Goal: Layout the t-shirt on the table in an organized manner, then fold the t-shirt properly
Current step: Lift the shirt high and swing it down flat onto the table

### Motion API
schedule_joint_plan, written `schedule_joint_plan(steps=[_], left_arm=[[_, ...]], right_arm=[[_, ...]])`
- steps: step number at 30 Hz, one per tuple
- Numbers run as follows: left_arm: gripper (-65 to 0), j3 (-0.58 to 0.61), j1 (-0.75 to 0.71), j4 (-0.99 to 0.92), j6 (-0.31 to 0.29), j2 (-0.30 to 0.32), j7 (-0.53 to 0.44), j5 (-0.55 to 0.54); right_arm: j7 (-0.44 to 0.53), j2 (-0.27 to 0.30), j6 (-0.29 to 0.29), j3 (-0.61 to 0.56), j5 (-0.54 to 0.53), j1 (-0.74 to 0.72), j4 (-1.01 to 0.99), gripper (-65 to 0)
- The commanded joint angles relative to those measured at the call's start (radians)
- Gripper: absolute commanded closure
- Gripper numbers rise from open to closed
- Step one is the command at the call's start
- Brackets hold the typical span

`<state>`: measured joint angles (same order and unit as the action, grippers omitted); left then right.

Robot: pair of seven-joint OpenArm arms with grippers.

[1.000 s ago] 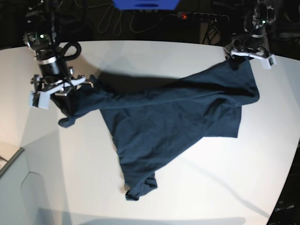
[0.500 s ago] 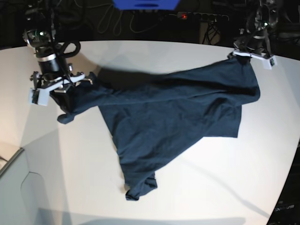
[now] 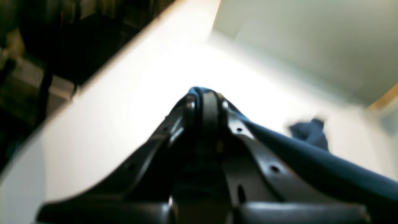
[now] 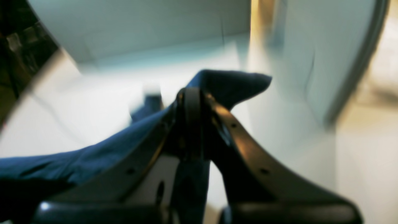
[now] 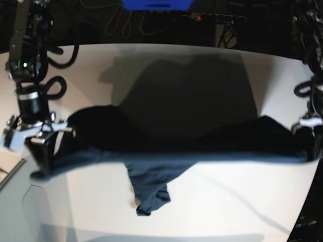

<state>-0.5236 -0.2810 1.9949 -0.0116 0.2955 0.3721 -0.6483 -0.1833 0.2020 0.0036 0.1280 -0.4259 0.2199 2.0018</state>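
we had the t-shirt stretched in the air between us, its lower part trailing on the table. the left gripper and right gripper were both clamped on the cloth. by our reckoning the laying out was unfinished and no fold was made yet.

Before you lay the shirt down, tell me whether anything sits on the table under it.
Nothing visible does. The t-shirt hangs stretched between the left gripper and right gripper, and the table beneath shows bare.

Two black robot arms with looping black cables and silver wrist collars. The right pincer carries white end blocks. Up close, the left pincer has dark curved fingers dotted with small screw holes.
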Motion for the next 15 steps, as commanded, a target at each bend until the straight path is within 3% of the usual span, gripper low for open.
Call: schedule_joint_plan(steps=[1,8,11,15], left_arm=[[0.0,-0.007,0.053,0.016,0.005,0.028,-0.032,0.003],[0.0,-0.005,0.337,0.014,0.005,0.113,-0.031,0.011],[0.0,-0.005,0.424,0.014,0.006,0.173,-0.031,0.012],[0.0,-0.007,0.516,0.014,0.006,0.248,-0.031,0.012]], right_arm=[[0.058,0.009,0.005,0.003,0.0,-0.029,0.021,0.0],[0.311,-0.074,0.003,0.003,0.003,-0.201,0.024,0.0],[0.359,-0.114,0.003,0.008,0.003,-0.273,0.024,0.0],[0.368,-0.125,0.003,0.009,0.003,-0.36,0.026,0.0]])
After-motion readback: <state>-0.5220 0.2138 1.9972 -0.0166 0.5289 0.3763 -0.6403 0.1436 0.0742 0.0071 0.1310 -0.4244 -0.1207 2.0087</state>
